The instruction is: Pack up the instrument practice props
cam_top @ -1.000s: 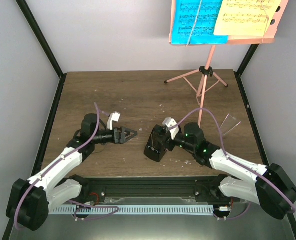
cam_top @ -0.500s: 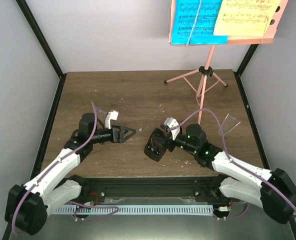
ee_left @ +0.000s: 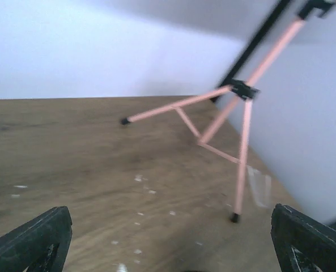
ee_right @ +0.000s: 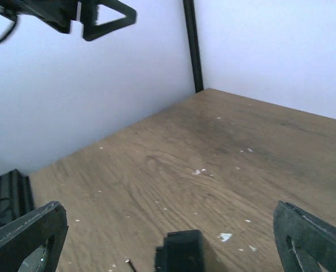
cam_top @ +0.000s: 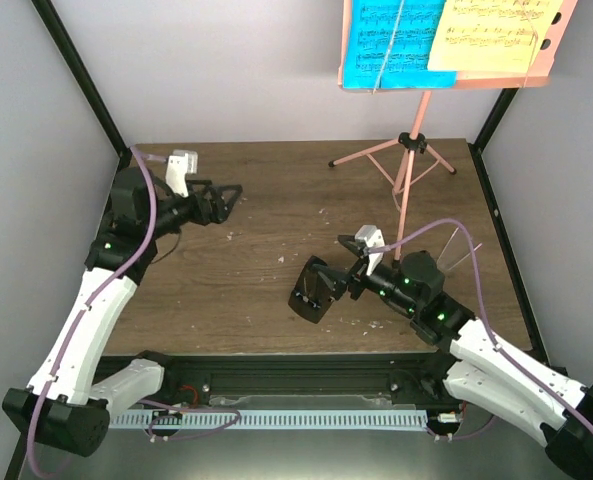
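The pink music stand (cam_top: 446, 78) stands at the back right, its tripod legs (ee_left: 235, 113) on the table. A cyan page (cam_top: 391, 40) and a pale-yellow page (cam_top: 496, 35) rest on its desk. The small black metronome (cam_top: 311, 290) sits on the table near the front middle; its top (ee_right: 182, 252) shows low between my right fingers, with nothing gripping it. My right gripper (cam_top: 344, 268) is open just right of it. My left gripper (cam_top: 221, 197) is open and empty, raised at the far left and facing the tripod.
A small clear plastic piece (cam_top: 461, 245) stands near the tripod's front leg at the right. Black frame posts (cam_top: 81, 80) and pale walls bound the table (cam_top: 276, 190) at the back and sides. White specks dot the wood.
My right gripper opened, let go of the metronome and rose. My left arm swung up and away to the far left.
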Controlling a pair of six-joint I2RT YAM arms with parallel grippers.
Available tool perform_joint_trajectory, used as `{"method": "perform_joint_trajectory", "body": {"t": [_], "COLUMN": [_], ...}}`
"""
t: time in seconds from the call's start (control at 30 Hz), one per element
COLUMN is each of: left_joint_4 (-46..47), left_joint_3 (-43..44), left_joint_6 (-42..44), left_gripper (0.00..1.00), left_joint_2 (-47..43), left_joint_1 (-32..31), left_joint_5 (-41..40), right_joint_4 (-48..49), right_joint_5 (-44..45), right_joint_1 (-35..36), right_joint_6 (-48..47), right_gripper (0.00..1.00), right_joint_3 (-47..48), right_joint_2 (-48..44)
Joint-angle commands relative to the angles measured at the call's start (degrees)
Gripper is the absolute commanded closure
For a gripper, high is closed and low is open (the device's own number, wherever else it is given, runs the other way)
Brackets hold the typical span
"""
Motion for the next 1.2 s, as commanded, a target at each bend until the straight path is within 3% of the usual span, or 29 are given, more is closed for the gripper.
{"method": "perform_joint_trajectory", "body": {"t": [0.0,0.2,0.5,0.93,1.17], "left_joint_4": [-3.75,-2.81,-1.16,-0.91,-0.86], "left_joint_3": [0.87,-6.68,-8.42,-8.76,-8.93], "left_joint_6": [5.64,13.14,14.58,13.75,13.75], "left_gripper": [0.04,0.05,0.05,0.05,0.05], "left_joint_2": [2.84,0.91,0.14,1.18,1.57], "left_joint_1": [2.70,2.69,2.65,2.68,2.64], "left_joint_5": [-11.21,-29.74,-28.31,-26.57,-25.88], "right_joint_4": [4.53,6.14,12.85,18.80,21.97], "right_joint_5": [-5.16,-7.87,-11.38,-6.68,-6.40], "right_joint_1": [0.39,0.36,0.34,0.36,0.42], "right_joint_6": [5.95,3.90,-3.18,-4.47,-2.86], "right_gripper": [0.00,0.00,0.00,0.00,0.07], "right_joint_3": [0.94,2.31,-0.29,-7.19,-9.18], "right_joint_2": [1.18,8.97,16.95,17.62,19.01]}}
